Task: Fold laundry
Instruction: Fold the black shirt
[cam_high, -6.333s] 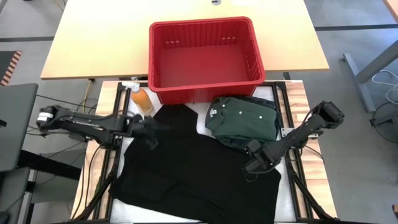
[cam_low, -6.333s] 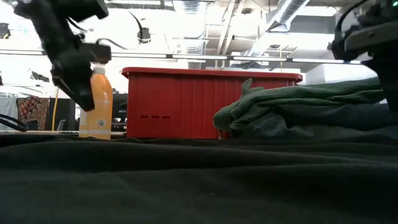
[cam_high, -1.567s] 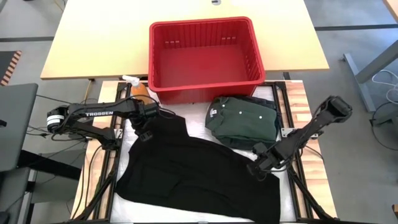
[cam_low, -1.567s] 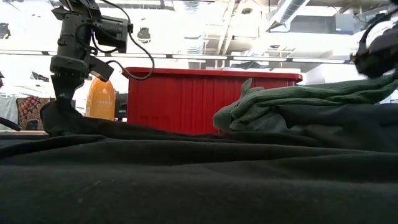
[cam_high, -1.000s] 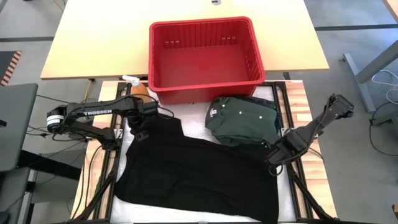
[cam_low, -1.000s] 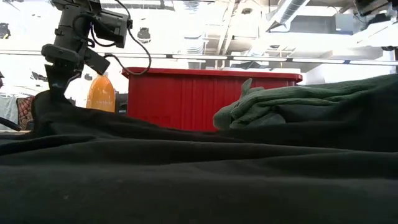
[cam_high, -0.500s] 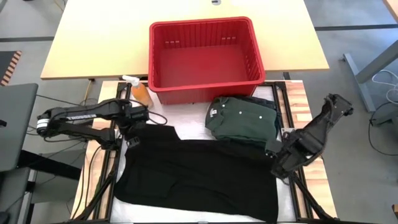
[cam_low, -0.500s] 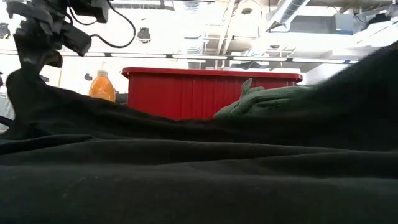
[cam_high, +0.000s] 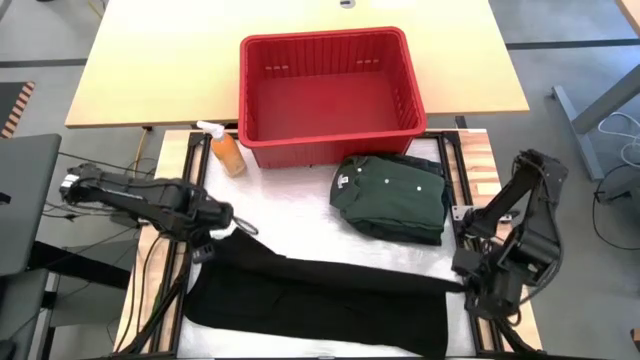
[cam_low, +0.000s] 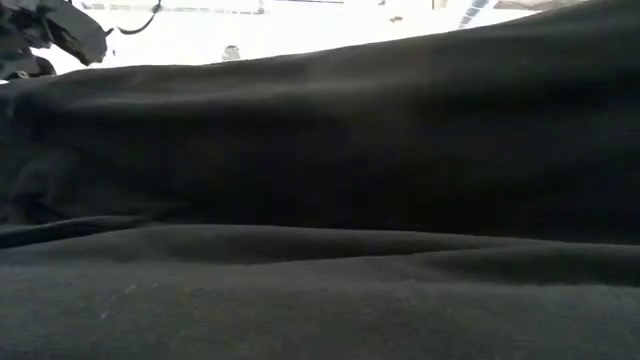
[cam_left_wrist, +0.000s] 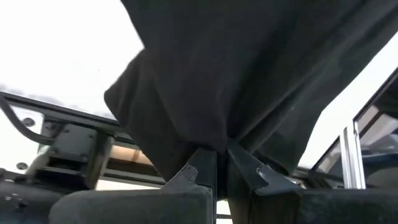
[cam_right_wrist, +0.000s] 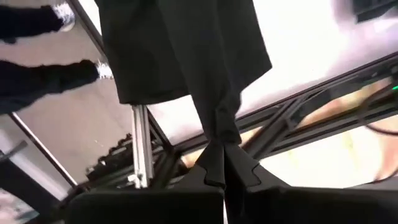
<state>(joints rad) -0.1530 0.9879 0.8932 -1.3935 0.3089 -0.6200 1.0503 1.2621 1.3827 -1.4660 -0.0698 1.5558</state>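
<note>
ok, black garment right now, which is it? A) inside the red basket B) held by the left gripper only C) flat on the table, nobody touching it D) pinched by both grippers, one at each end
D: the left gripper and the right gripper are each shut on a bunch of the black garment, which the high view shows strung between them in front of the folded green shirt.

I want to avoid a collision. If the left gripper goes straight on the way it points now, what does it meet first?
Probably the black garment it is shut on; the left gripper points nearly straight down, toward the table.
</note>
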